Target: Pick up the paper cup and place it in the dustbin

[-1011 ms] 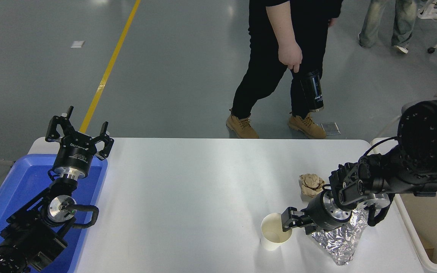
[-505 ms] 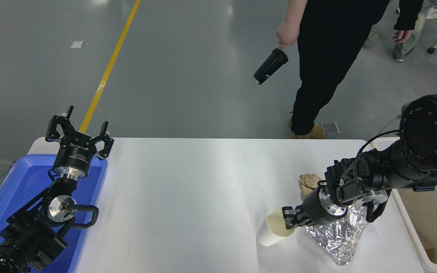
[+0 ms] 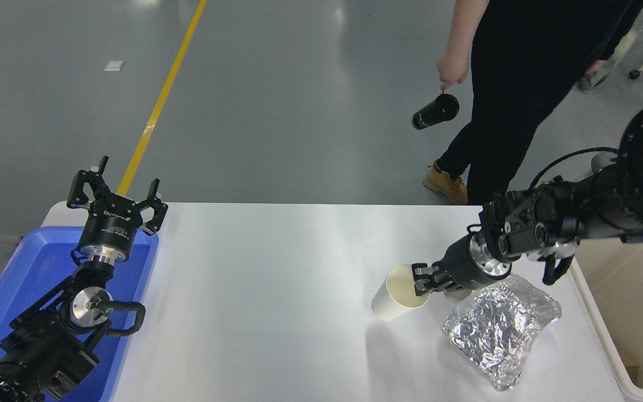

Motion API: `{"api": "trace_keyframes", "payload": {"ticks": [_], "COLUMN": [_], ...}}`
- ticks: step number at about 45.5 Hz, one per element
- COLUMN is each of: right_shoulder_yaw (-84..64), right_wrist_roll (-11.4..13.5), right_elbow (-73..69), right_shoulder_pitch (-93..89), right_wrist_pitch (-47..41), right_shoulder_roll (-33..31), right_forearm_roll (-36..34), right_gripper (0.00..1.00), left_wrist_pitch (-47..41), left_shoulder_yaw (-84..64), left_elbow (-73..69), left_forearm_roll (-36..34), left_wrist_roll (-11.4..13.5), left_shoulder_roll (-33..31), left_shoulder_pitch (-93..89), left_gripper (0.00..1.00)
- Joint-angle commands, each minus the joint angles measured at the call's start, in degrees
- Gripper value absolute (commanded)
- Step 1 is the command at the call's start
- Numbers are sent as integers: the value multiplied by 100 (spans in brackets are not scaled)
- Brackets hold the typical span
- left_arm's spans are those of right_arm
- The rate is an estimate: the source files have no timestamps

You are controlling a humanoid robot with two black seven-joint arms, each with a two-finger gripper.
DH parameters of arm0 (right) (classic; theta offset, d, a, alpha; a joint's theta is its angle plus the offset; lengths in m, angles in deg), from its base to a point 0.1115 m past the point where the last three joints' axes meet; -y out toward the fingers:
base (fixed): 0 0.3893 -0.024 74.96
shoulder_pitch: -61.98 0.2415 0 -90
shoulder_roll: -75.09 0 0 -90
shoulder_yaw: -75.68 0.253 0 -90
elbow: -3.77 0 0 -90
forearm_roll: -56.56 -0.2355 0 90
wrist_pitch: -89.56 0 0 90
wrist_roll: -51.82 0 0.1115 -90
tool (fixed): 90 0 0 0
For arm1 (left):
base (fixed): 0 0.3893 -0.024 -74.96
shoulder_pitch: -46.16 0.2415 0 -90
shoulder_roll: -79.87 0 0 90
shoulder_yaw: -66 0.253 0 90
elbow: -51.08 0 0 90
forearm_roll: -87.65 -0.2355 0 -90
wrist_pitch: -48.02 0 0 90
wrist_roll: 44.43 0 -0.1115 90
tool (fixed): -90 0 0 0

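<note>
The cream-white paper cup [image 3: 391, 296] hangs tilted above the table's right half, its open mouth facing up and right. My right gripper [image 3: 421, 280] is shut on the cup's rim, one finger inside the mouth, and holds it off the table; its shadow lies below. The off-white dustbin [image 3: 606, 346] shows only as a rim and inner wall at the right edge, to the right of the cup. My left gripper [image 3: 118, 195] is open and parked over the blue tray at the lower left.
A crumpled foil sheet [image 3: 497, 329] lies on the table just right of and below the cup. The blue tray [image 3: 14, 279] sits at the left edge. A person in black walks behind the table's far side, holding a black travel mug [image 3: 435, 111].
My right gripper has closed on the cup's rim, tipped it and lifted it up and away from me. The brown paper ball is now hidden behind the arm. The person has walked right.
</note>
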Motion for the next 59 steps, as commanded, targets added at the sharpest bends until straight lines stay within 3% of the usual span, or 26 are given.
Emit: {"api": "trace_keyframes", "payload": {"ticks": [1, 10, 26, 43, 59], "right_shoulder_yaw": [58, 67, 76, 85, -38], "right_wrist_roll": [6, 6, 6, 23, 76], "right_elbow": [-71, -71, -97, -62, 736], "right_shoulder_pitch": [1217, 1920, 2659, 2449, 1448], "right_wrist_pitch": [-910, -1253, -1886, -1746, -965], "right_shoulder_roll": [-725, -1261, -1578, -1771, -2737], "right_forearm_roll": [311, 1049, 1102, 1023, 1023], "right_gripper": [0, 0, 0, 0, 0], "left_wrist_pitch": [0, 0, 0, 0, 0], "left_shoulder_yaw": [0, 0, 0, 0, 0], "left_elbow": [-1, -1, -1, -1, -1], "left_forearm_roll": [-1, -1, -1, -1, -1], "left_wrist_roll": [-2, -2, -2, 7, 7], "left_shoulder_roll": [0, 0, 0, 0, 0], "left_shoulder_pitch": [3, 3, 3, 3, 3], "left_gripper": [98, 98, 98, 98, 98]}}
